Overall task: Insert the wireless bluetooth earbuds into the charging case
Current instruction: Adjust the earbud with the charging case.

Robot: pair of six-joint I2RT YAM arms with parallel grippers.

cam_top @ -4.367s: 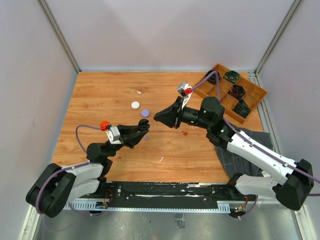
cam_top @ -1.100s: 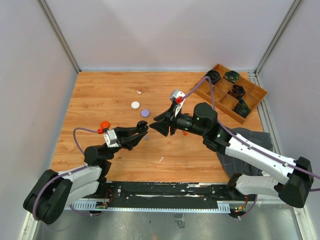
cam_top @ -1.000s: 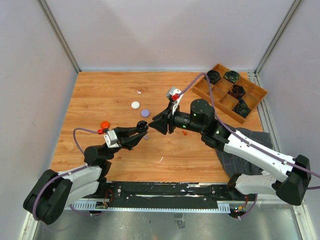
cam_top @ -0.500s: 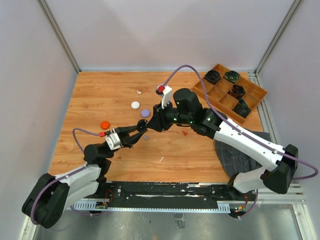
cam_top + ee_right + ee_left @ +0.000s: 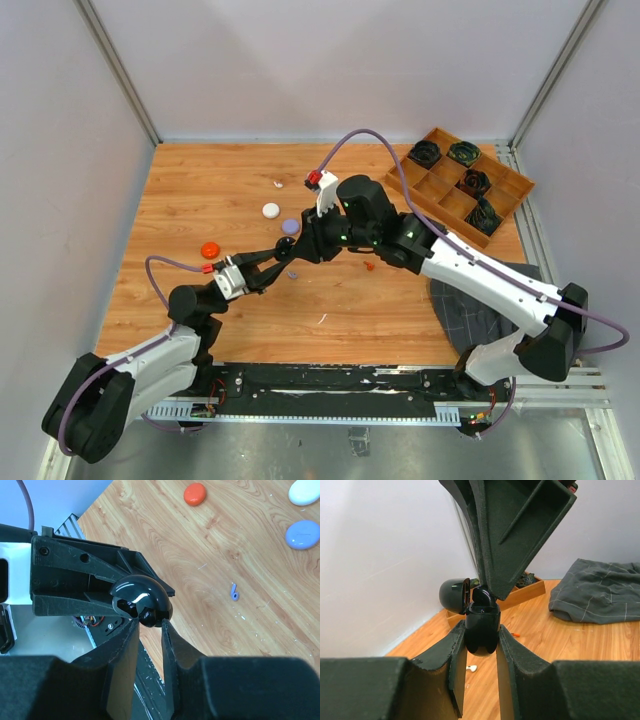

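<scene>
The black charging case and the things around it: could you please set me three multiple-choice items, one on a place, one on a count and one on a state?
1. Where is the black charging case?
A. Clamped in the left gripper, above the table.
B. Lying flat on the table.
C. Standing at the table's far edge.

2. How many round discs lie on the table?
A. One.
B. Five.
C. Three.

3. How is the case's lid?
A. Snapped shut.
B. Hinged open.
C. Missing.

Answers:
1 A: the left wrist view shows both fingers pressed on its sides.
2 C: there is an orange disc, a white disc and a pale purple disc.
3 B: it is tipped back, and the right gripper is part open around a black earbud at the case's mouth.
</scene>
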